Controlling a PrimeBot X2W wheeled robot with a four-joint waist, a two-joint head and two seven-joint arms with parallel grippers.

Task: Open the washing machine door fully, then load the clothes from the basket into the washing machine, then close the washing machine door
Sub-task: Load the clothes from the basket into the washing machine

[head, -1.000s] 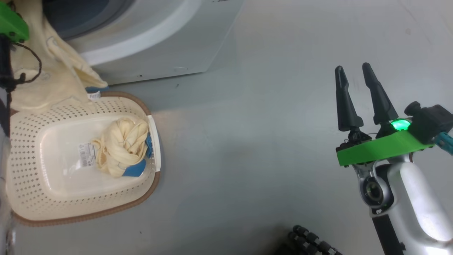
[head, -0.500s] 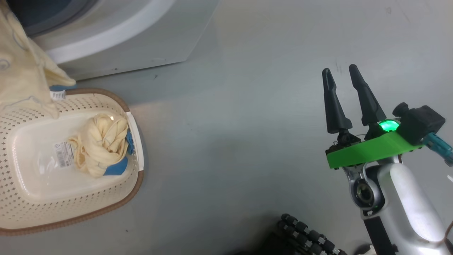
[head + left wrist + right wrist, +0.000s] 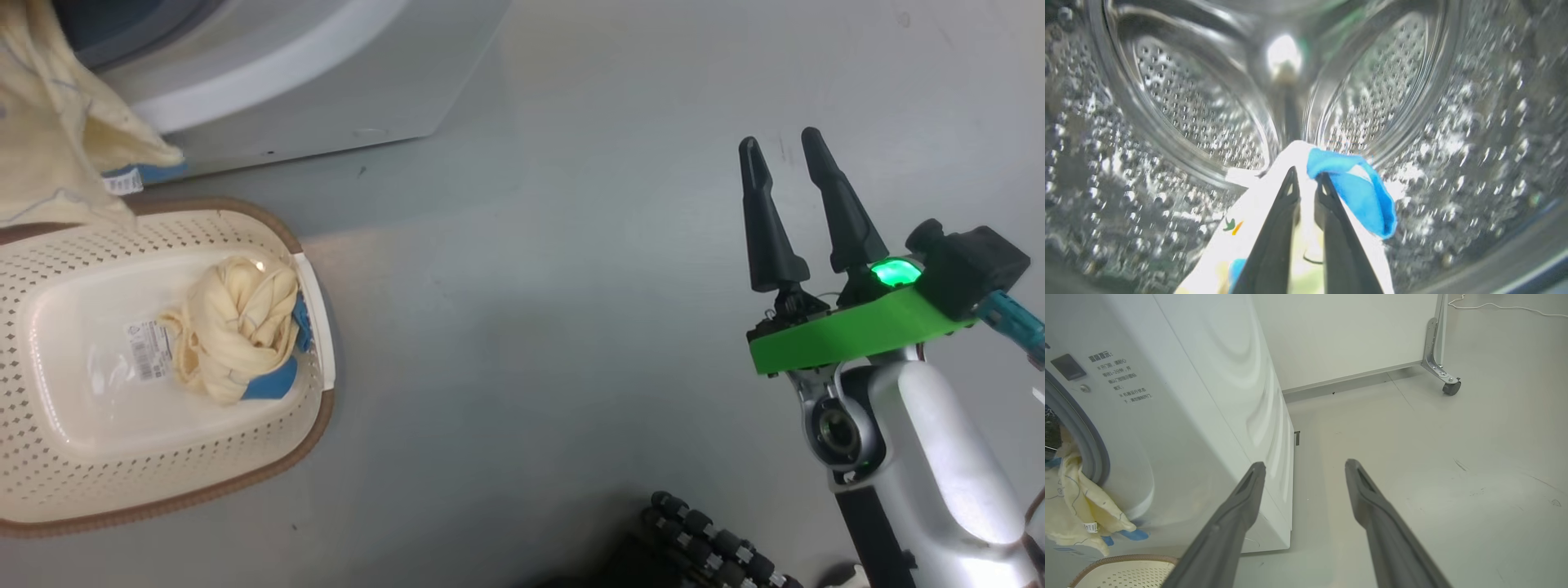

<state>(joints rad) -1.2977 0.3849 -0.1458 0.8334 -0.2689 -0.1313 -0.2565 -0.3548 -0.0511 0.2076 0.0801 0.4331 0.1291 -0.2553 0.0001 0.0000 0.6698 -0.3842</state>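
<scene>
**Clothes: 2.**
- Garment 1, cream with blue patches. We see it pinched between the 2 fingers of the left gripper, which is clenched on it inside the drum. 1 blue patch folds over the right-hand finger in the left wrist view. Its lower part trails out of the mouth of the washer and hangs down the front. Its hem carries 1 small white tag and ends just above the far rim of the basket.
- Garment 2, cream with blue at its underside, twisted into 1 knot. It lies on the basket's bottom against the end wall nearer the right gripper, just beside 1 paper label.

**Basket: 1.** Cream, perforated, with a brown rim. It stands on the floor just in front of the washer.

**Washer: 1.** White and boxy. We see 1 grey gasket ringing its mouth, and the steel drum is perforated throughout.

**Grippers: 2.** The left is entered above. The right gripper is released, its 2 dark fingers spread with nothing between them. It hangs over bare floor, well apart from the basket and the washer. We count 1 green light glowing on its green mount.

**Sundries**
- 1 white panel behind the washer.
- 1 castor at the panel's corner.
- 1 white cable on the floor beyond.
- 1 black ribbed part at the bottom edge of the head view; we cannot tell what it is.
</scene>
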